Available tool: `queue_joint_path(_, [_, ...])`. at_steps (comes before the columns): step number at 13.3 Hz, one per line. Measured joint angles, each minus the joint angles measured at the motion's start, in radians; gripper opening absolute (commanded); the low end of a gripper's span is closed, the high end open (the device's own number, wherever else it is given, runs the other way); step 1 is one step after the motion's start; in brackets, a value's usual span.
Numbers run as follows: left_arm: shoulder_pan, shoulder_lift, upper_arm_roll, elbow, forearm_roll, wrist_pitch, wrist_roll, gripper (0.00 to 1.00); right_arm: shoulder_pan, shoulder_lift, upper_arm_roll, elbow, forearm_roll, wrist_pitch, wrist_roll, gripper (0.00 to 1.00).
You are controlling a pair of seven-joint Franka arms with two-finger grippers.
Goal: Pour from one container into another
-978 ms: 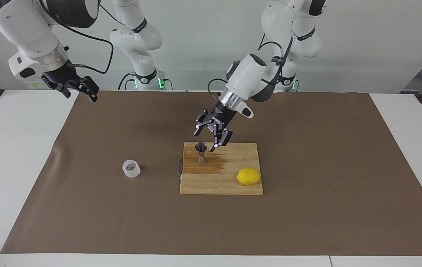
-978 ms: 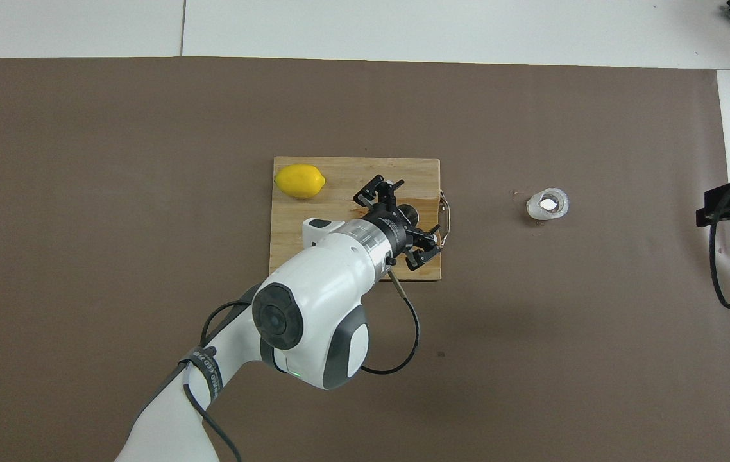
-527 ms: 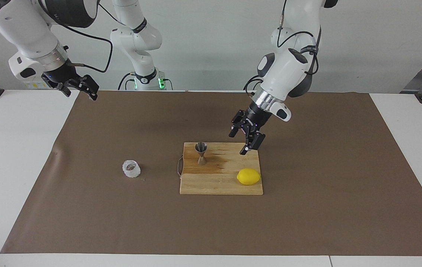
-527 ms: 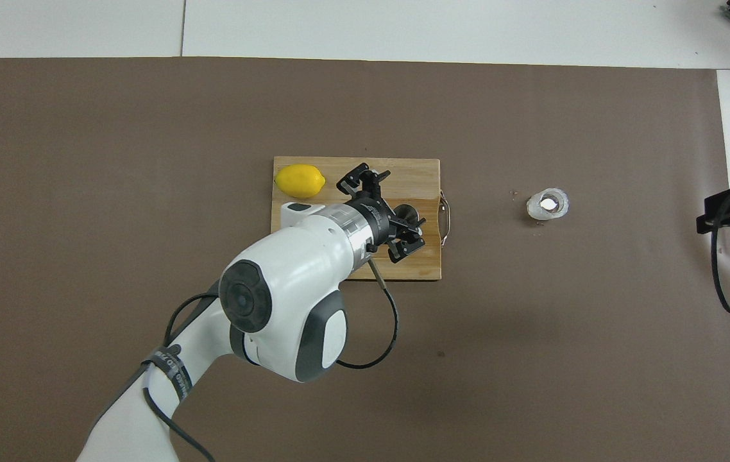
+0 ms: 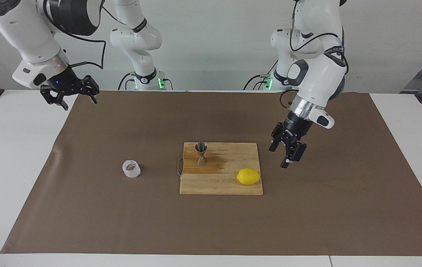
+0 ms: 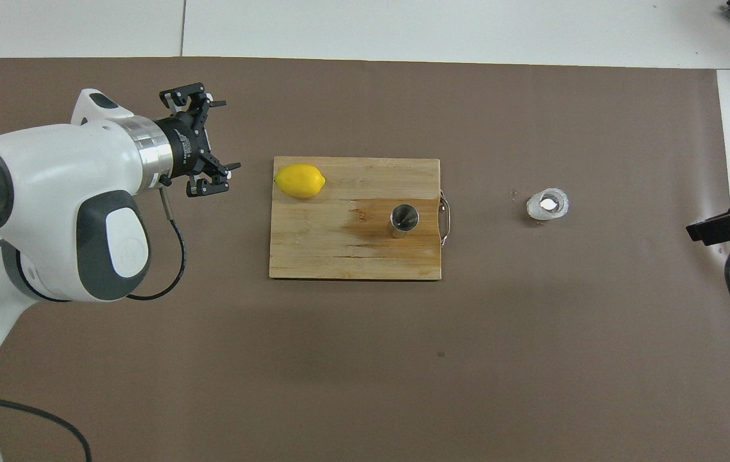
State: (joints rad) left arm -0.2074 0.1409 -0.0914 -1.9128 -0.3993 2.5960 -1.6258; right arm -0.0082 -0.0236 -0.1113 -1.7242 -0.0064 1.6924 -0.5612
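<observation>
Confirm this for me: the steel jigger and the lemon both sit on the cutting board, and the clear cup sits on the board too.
Not quite. The jigger and lemon sit on the cutting board, but the clear cup stands off it on the brown mat, toward the right arm's end; the facing view shows it.

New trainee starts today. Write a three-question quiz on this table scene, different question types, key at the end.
1. True or false: the jigger stands upright on the cutting board.
2. Which lies nearer the right arm's end of the table: A the clear cup, B the lemon?
3. Fill in: the left gripper hangs open over the brown ___, holding nothing.

Key: 1 true; 2 A; 3 mat. The right gripper is moving, open, at the table's edge.
</observation>
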Motion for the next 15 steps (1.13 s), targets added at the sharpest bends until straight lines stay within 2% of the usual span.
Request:
queue_joint_path(2, [0.069,-0.001,0.000,0.000,0.003,-0.010,0.040,1.00,-0.004,-0.008,-0.002,-0.115,0.029,0.131,-0.154,1.00])
queue_joint_path(4, [0.119,-0.011,0.001,0.003,0.021,-0.077,0.181,1.00,-0.024,0.003,-0.002,-0.226,0.085,0.279,-0.345,1.00])
queue_joint_path(6, [0.148,-0.033,0.001,0.017,0.103,-0.195,0.385,1.00,-0.067,0.055,-0.004,-0.287,0.230,0.402,-0.618,1.00])
queue_joint_path(8, [0.161,-0.050,0.002,0.037,0.204,-0.278,0.561,1.00,-0.105,0.135,-0.005,-0.296,0.411,0.488,-0.884,1.00])
queue_joint_path(12, [0.164,-0.057,0.002,0.044,0.326,-0.348,0.899,1.00,-0.111,0.239,-0.004,-0.293,0.687,0.510,-1.240,1.00])
queue_joint_path(15, [0.188,-0.074,0.004,0.052,0.354,-0.431,1.212,1.00,-0.111,0.300,-0.001,-0.293,0.839,0.474,-1.401,1.00])
